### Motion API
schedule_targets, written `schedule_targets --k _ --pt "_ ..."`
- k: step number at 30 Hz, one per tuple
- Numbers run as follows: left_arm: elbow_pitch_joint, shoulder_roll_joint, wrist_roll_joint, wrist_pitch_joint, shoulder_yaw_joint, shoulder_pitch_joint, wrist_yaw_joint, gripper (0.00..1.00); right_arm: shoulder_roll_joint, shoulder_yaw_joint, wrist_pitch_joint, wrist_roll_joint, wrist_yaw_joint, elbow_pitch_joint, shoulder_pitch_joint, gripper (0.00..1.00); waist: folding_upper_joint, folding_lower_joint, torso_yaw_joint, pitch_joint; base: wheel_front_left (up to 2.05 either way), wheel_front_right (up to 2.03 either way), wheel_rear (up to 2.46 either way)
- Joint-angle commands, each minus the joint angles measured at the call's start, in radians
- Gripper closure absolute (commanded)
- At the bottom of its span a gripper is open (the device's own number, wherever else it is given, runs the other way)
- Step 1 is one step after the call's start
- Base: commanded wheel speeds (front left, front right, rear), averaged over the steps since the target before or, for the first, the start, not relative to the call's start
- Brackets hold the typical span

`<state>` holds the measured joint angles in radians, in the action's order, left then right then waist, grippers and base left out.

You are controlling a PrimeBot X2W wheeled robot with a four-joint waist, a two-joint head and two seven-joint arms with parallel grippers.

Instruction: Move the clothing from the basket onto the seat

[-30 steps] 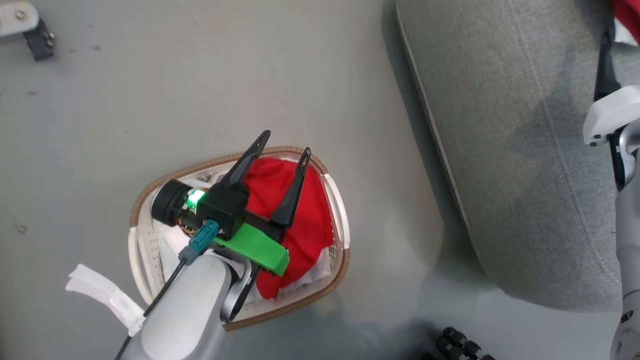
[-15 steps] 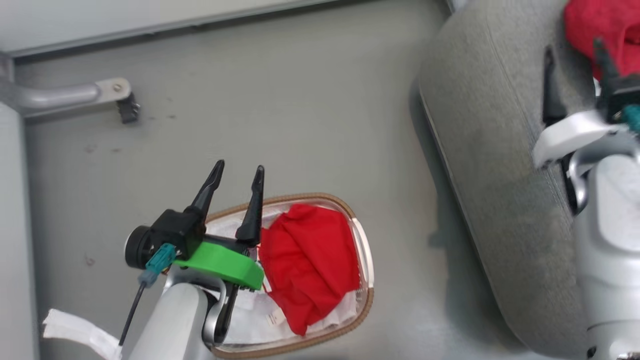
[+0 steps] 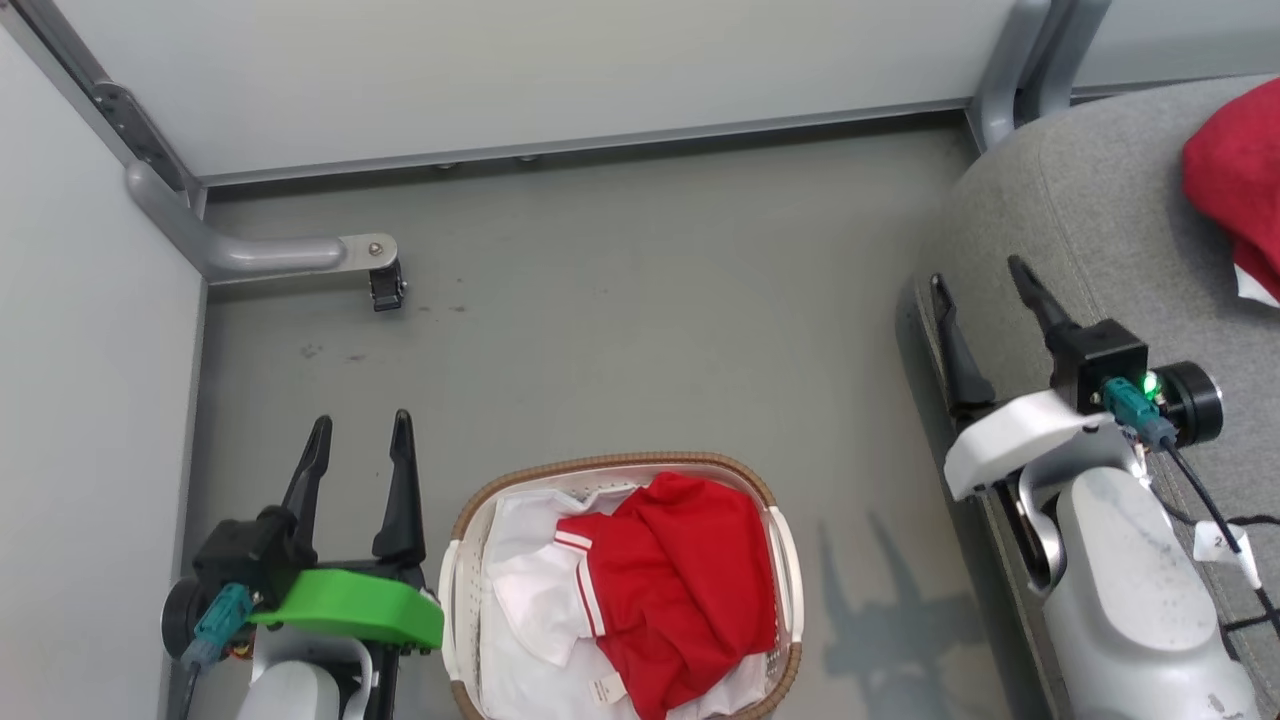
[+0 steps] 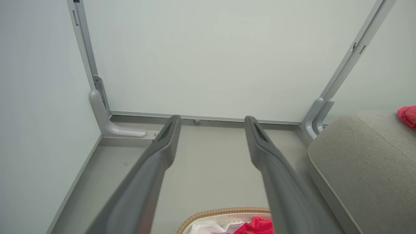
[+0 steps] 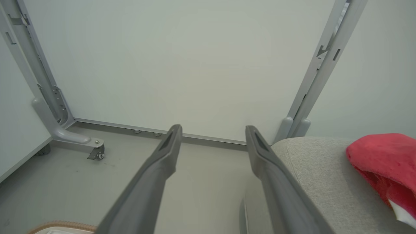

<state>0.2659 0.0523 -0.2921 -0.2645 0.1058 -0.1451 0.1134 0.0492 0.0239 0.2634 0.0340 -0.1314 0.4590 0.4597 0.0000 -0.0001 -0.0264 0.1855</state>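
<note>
Grey floor (image 3: 650,300) bears the basket (image 3: 610,462) of clothing (image 3: 680,580). My left gripper (image 3: 362,420) and right gripper (image 3: 977,272) both gape empty.

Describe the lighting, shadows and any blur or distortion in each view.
Head view: even, soft light, sharp; a faint forked shadow lies on the floor right of the basket. Left wrist view: the fingers look slightly soft near the lens, and the wall posts splay outward. Right wrist view: same splay; the red clothing on the seat looks fairly sharp.
</note>
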Motion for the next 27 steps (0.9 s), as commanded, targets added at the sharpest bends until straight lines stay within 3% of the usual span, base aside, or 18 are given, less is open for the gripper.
schedule_targets --k 1,16,27 --pt "-0.002 -0.002 -0.007 0.000 -0.006 0.031 -0.008 0.00 0.004 -0.008 0.002 -0.020 0.001 -0.010 -0.035 0.00 0.0000 0.0001 0.027 -0.039 0.00 0.00 0.00" --pt "-0.002 -0.002 -0.046 0.000 -0.003 0.153 -0.026 0.00 0.003 -0.054 0.002 -0.103 0.001 -0.086 -0.280 0.00 0.0000 0.0001 0.027 -0.137 0.00 0.00 0.00" --pt "0.013 -0.002 -0.039 0.000 0.008 0.148 -0.023 0.00 0.003 -0.072 0.002 -0.101 0.001 -0.093 -0.289 0.00 0.0000 0.0001 0.011 -0.139 0.00 0.00 0.00"
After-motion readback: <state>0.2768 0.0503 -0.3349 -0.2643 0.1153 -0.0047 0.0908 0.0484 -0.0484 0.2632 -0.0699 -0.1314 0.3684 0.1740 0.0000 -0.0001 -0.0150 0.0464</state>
